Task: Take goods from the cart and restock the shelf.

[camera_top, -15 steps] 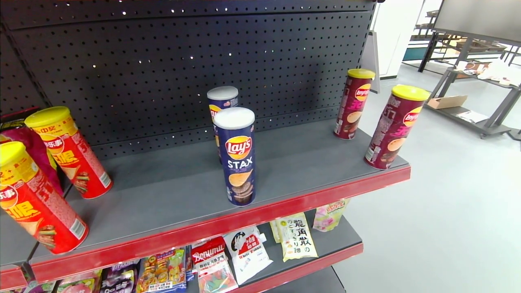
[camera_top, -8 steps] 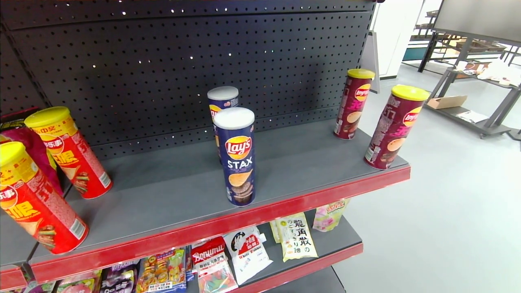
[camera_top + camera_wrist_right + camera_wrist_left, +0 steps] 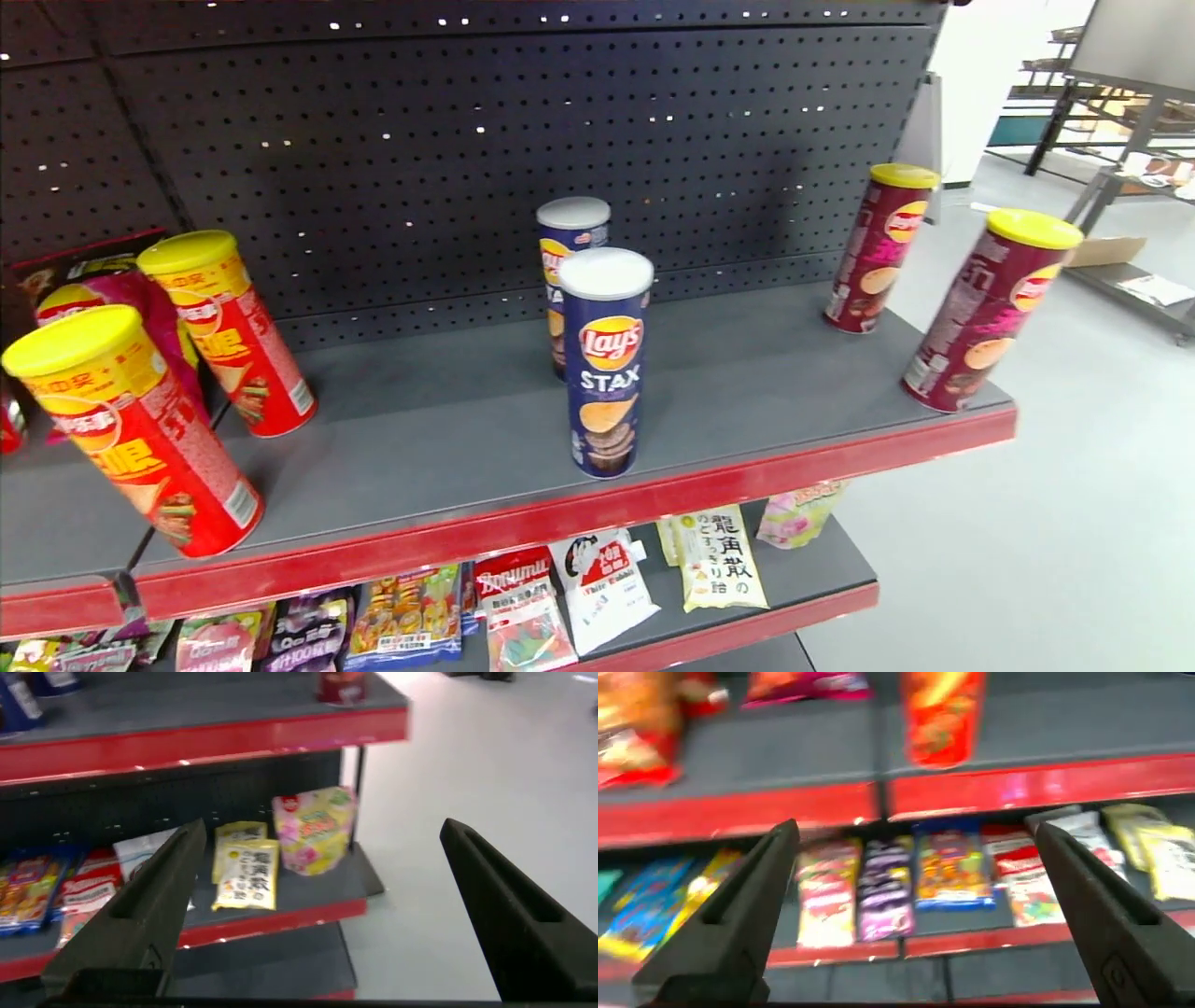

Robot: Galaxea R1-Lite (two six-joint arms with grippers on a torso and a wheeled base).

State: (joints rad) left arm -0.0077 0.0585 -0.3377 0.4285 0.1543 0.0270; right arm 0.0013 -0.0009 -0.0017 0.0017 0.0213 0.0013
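Note:
The grey shelf (image 3: pixel 448 439) with a red front edge holds upright chip cans. Two blue cans stand mid-shelf, one at the front (image 3: pixel 605 364) and one behind it (image 3: pixel 571 233). Two red cans (image 3: pixel 140 429) (image 3: pixel 229 331) stand at the left, two maroon cans (image 3: pixel 880 247) (image 3: pixel 999 308) at the right end. My left gripper (image 3: pixel 913 826) is open and empty, facing the lower shelf's snack bags (image 3: pixel 878 887) below a red can (image 3: pixel 941 714). My right gripper (image 3: pixel 322 826) is open and empty, facing a yellow-green bag (image 3: pixel 316 829) near the shelf's right end.
A black pegboard (image 3: pixel 420 140) backs the shelf. Snack bags (image 3: pixel 579 588) lie in a row on the lower shelf. Open grey floor (image 3: pixel 1074 523) lies to the right, with metal racks (image 3: pixel 1120 187) and a cardboard box (image 3: pixel 1102 250) farther off.
The whole head view has slid right, so the camera has turned toward the left. The cans keep their places on the shelf.

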